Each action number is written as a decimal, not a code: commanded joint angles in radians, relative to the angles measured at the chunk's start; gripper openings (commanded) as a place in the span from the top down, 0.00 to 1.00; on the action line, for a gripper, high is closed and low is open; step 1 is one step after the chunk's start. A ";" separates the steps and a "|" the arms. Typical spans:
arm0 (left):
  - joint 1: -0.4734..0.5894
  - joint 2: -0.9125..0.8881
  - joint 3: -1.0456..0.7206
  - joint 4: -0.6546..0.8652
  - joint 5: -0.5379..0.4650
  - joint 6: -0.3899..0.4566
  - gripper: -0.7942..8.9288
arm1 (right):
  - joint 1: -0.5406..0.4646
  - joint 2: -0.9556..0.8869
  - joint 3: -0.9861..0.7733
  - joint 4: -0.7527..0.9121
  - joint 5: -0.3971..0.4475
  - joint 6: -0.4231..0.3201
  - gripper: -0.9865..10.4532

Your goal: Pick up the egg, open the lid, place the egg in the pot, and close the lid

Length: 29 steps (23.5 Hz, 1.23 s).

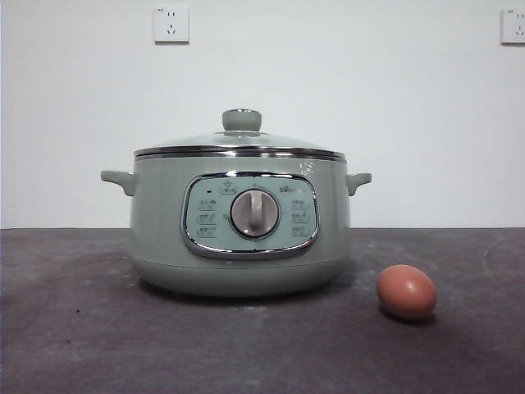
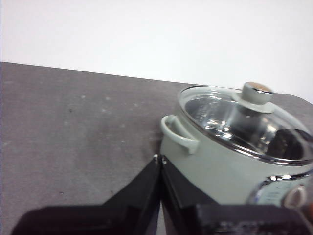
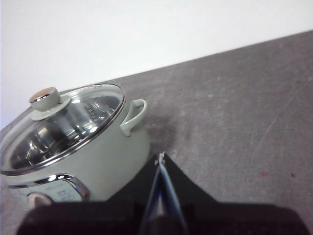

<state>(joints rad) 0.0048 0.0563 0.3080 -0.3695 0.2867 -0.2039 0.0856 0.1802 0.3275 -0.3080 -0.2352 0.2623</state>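
The sage-green pot (image 1: 240, 226) stands mid-table with its dial panel facing the front camera. The glass lid (image 1: 239, 144) with its green knob sits shut on it. A reddish-brown egg (image 1: 406, 291) lies on the table in front of the pot and to its right. Neither arm shows in the front view. My left gripper (image 2: 159, 159) is shut and empty, hovering beside the pot (image 2: 234, 156) near one side handle, where the lid (image 2: 244, 120) is also seen. My right gripper (image 3: 160, 157) is shut and empty by the pot's (image 3: 73, 156) other handle; the lid (image 3: 61, 125) shows there too. The egg is out of sight in the right wrist view, and only a sliver of it shows in the left.
The dark grey table (image 1: 82, 328) spreads around the pot. A white wall stands behind, with one socket (image 1: 171, 25) at the upper left and another (image 1: 513, 25) at the upper right.
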 commanded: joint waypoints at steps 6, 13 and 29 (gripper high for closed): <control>0.003 0.101 0.158 -0.141 0.089 0.034 0.92 | 0.003 0.160 0.262 -0.210 -0.055 -0.118 0.92; 0.003 0.233 0.338 -0.301 0.156 0.116 0.92 | 0.003 0.284 0.486 -0.465 -0.055 -0.249 0.92; 0.001 0.425 0.624 -0.631 0.272 0.243 0.92 | 0.003 0.455 0.719 -0.831 -0.107 -0.325 0.92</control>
<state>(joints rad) 0.0048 0.4824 0.9298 -1.0023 0.5541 0.0231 0.0856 0.6346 1.0416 -1.1412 -0.3378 -0.0532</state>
